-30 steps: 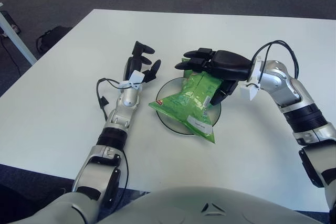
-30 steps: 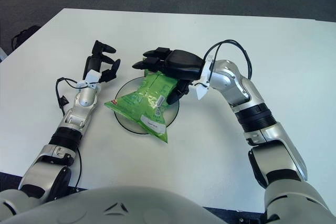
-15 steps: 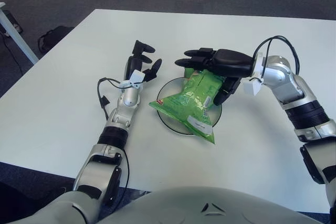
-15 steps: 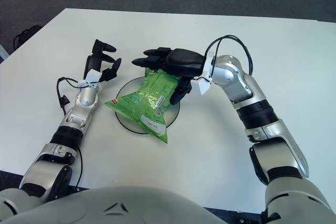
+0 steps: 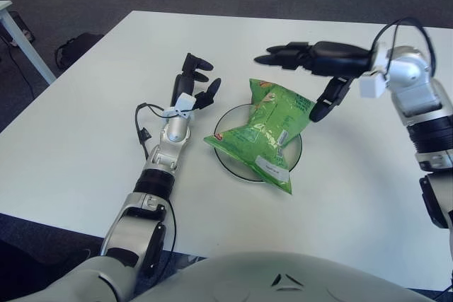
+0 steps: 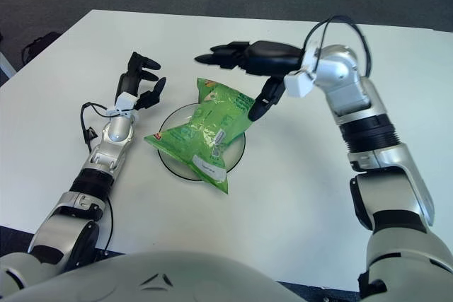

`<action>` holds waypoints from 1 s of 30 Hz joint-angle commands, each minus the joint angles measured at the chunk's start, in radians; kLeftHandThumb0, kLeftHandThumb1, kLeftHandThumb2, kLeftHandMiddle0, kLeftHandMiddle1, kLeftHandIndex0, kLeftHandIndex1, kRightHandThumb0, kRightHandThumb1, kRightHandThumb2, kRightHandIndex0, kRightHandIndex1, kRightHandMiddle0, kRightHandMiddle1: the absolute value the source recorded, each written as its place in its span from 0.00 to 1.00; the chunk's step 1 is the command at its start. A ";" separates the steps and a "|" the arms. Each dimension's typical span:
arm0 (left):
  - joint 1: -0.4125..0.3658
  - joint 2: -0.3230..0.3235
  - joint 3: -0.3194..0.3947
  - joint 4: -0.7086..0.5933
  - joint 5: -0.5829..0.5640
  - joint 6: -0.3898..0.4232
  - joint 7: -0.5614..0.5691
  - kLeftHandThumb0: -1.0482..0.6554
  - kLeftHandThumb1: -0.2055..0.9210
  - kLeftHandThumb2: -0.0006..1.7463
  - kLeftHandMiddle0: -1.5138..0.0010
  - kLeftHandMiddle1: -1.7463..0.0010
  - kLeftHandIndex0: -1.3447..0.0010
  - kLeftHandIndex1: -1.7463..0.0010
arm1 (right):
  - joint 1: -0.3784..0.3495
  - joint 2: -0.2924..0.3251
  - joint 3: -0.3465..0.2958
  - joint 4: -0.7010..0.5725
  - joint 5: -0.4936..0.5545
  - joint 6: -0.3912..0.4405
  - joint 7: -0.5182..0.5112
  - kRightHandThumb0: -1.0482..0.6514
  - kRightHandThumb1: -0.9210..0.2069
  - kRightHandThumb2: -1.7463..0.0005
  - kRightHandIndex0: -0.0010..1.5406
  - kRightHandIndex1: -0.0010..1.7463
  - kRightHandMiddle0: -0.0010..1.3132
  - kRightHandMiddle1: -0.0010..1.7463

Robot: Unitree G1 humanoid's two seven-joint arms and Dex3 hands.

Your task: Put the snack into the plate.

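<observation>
One green snack bag (image 5: 266, 134) lay across one plate (image 5: 298, 153) at frame centre, long axis running upper-centre to lower-right. Right hand (image 5: 317, 64) hovered above it, fingers spread and empty. Left hand (image 5: 194, 88) rested left of the plate, fingers loose, holding nothing.

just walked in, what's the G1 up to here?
It is putting a snack on a plate, and that looks done: the green snack bag lies on the plate, hanging over the rim at the near side. The right hand is in the air above and behind the bag, fingers spread, holding nothing. The left hand rests on the white table just left of the plate, open and idle.
</observation>
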 commanded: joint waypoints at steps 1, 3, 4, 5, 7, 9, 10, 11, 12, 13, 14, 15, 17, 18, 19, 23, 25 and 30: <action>0.067 -0.015 -0.004 0.052 -0.006 0.005 -0.005 0.61 0.97 0.28 0.83 0.08 0.83 0.08 | 0.019 -0.021 -0.043 0.067 0.036 0.006 0.010 0.13 0.29 0.76 0.00 0.00 0.00 0.00; 0.067 -0.014 -0.003 0.053 -0.006 0.003 -0.005 0.61 0.98 0.28 0.83 0.08 0.83 0.08 | 0.026 -0.021 -0.057 0.095 0.039 0.003 0.005 0.13 0.29 0.75 0.00 0.00 0.00 0.00; 0.068 -0.014 -0.003 0.054 -0.006 0.001 -0.006 0.61 0.98 0.27 0.83 0.08 0.83 0.08 | 0.027 -0.021 -0.064 0.096 0.024 0.018 -0.012 0.13 0.29 0.75 0.00 0.00 0.00 0.00; 0.068 -0.014 -0.002 0.055 -0.007 0.000 -0.007 0.61 0.98 0.27 0.83 0.08 0.83 0.08 | 0.026 -0.020 -0.069 0.093 0.012 0.030 -0.024 0.13 0.29 0.75 0.00 0.00 0.00 0.00; 0.067 -0.013 0.000 0.057 -0.010 -0.002 -0.010 0.61 0.99 0.27 0.83 0.08 0.83 0.08 | 0.021 -0.027 -0.080 0.097 -0.024 0.046 -0.055 0.12 0.30 0.75 0.00 0.00 0.00 0.00; 0.066 -0.012 0.001 0.058 -0.012 -0.003 -0.014 0.61 0.99 0.27 0.83 0.08 0.83 0.08 | 0.019 -0.030 -0.085 0.100 -0.047 0.051 -0.074 0.11 0.30 0.75 0.00 0.00 0.00 0.00; 0.066 -0.011 0.002 0.059 -0.013 -0.004 -0.016 0.61 0.99 0.27 0.83 0.08 0.83 0.08 | 0.015 -0.030 -0.088 0.109 -0.054 0.049 -0.082 0.10 0.30 0.75 0.00 0.00 0.00 0.00; 0.065 -0.010 0.002 0.060 -0.013 -0.004 -0.017 0.61 0.99 0.27 0.83 0.08 0.83 0.08 | 0.012 -0.030 -0.089 0.117 -0.059 0.047 -0.088 0.10 0.29 0.75 0.00 0.00 0.00 0.00; 0.065 -0.009 0.003 0.061 -0.012 -0.006 -0.018 0.61 0.99 0.27 0.83 0.08 0.83 0.08 | 0.008 -0.033 -0.095 0.133 -0.059 0.041 -0.092 0.09 0.29 0.75 0.00 0.00 0.00 0.00; 0.065 -0.009 0.003 0.062 -0.012 -0.008 -0.019 0.61 0.99 0.27 0.83 0.08 0.83 0.08 | 0.006 -0.035 -0.099 0.144 -0.058 0.037 -0.094 0.09 0.29 0.75 0.00 0.00 0.00 0.00; 0.064 -0.007 0.003 0.064 -0.010 -0.010 -0.018 0.61 0.99 0.27 0.83 0.08 0.83 0.08 | 0.007 -0.043 -0.104 0.151 -0.061 0.038 -0.096 0.09 0.29 0.75 0.00 0.00 0.00 0.00; 0.064 -0.006 0.003 0.065 -0.008 -0.012 -0.018 0.61 0.99 0.27 0.83 0.08 0.83 0.08 | 0.007 -0.049 -0.108 0.155 -0.063 0.039 -0.097 0.09 0.29 0.75 0.00 0.00 0.00 0.00; 0.064 -0.005 0.003 0.066 -0.006 -0.015 -0.017 0.61 0.99 0.27 0.83 0.08 0.83 0.08 | 0.010 -0.060 -0.112 0.155 -0.069 0.048 -0.096 0.08 0.29 0.75 0.00 0.00 0.00 0.00; 0.063 -0.005 0.003 0.067 -0.006 -0.015 -0.017 0.61 0.99 0.27 0.83 0.08 0.83 0.08 | 0.010 -0.061 -0.112 0.155 -0.071 0.050 -0.095 0.08 0.29 0.75 0.00 0.00 0.00 0.00; 0.063 -0.004 0.003 0.068 -0.005 -0.016 -0.017 0.61 0.99 0.27 0.83 0.08 0.83 0.08 | 0.011 -0.066 -0.113 0.152 -0.076 0.058 -0.095 0.08 0.29 0.75 0.00 0.00 0.00 0.00; 0.060 -0.003 0.002 0.070 -0.001 -0.019 -0.013 0.61 0.99 0.27 0.83 0.08 0.83 0.08 | 0.029 -0.094 -0.117 0.105 -0.143 0.150 -0.132 0.05 0.27 0.75 0.00 0.00 0.00 0.00; 0.059 -0.004 0.002 0.071 0.000 -0.017 -0.013 0.61 0.99 0.27 0.83 0.08 0.82 0.08 | 0.049 -0.088 -0.123 0.084 -0.158 0.190 -0.158 0.05 0.26 0.75 0.00 0.00 0.00 0.00; 0.056 -0.005 0.004 0.070 -0.007 -0.014 -0.022 0.61 0.99 0.27 0.83 0.08 0.82 0.08 | 0.141 0.008 -0.179 0.016 -0.203 0.357 -0.367 0.04 0.25 0.75 0.01 0.00 0.01 0.00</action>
